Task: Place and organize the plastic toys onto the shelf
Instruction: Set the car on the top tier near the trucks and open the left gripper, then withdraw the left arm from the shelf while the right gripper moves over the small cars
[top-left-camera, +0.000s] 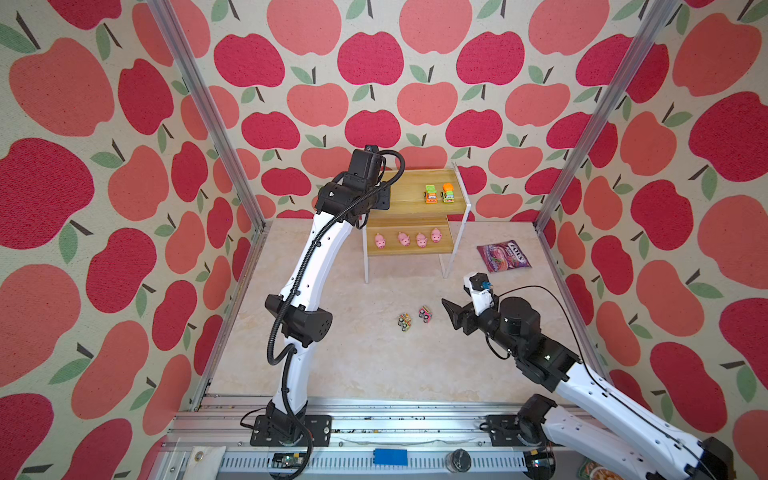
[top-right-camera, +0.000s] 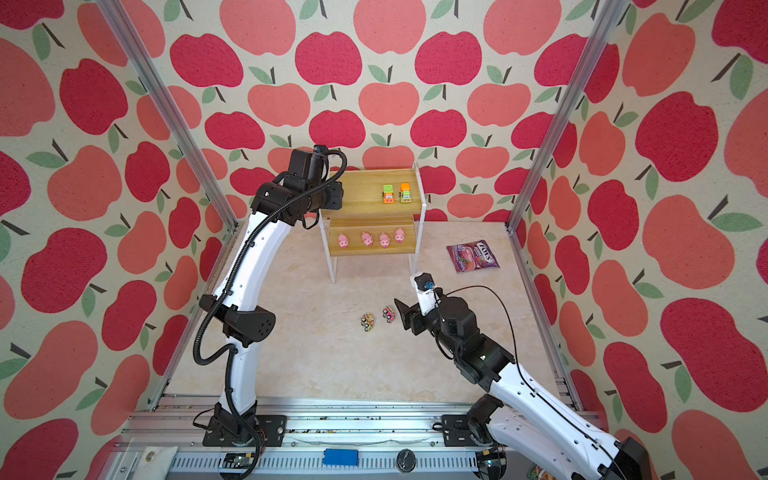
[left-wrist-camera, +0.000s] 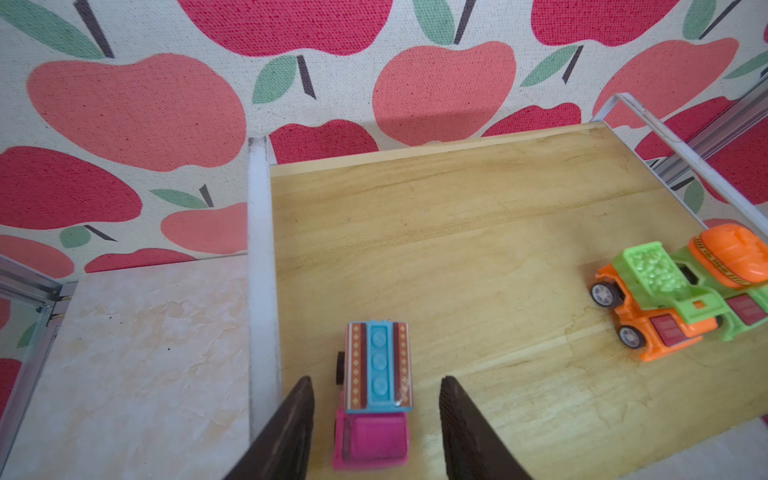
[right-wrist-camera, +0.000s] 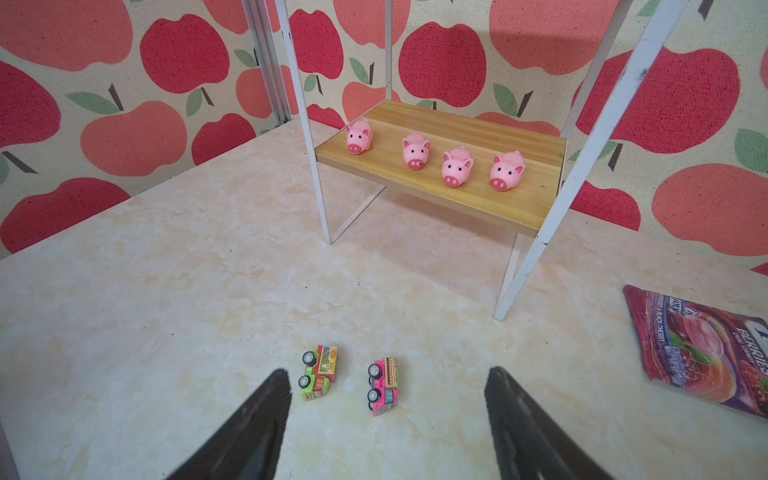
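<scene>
In the left wrist view my left gripper (left-wrist-camera: 377, 380) is open, its fingers either side of a pink car (left-wrist-camera: 376, 395) with a blue striped top, with a gap on each side. That car stands on the shelf's (top-left-camera: 409, 195) top board near its left edge. A green-topped car (top-left-camera: 431, 194) and an orange-topped car (top-left-camera: 448, 193) stand on the same board at the right. Several pink pigs (top-left-camera: 404, 239) line the lower board. A green car (right-wrist-camera: 318, 378) and a pink car (right-wrist-camera: 384, 390) lie on their sides on the table, just ahead of my open right gripper (right-wrist-camera: 387, 373).
A flat purple candy bag (top-left-camera: 503, 257) lies on the table right of the shelf's white legs (right-wrist-camera: 320, 195). Apple-patterned walls and metal corner posts (top-left-camera: 582, 137) close in the back and sides. The arm bases sit on a rail at the front edge.
</scene>
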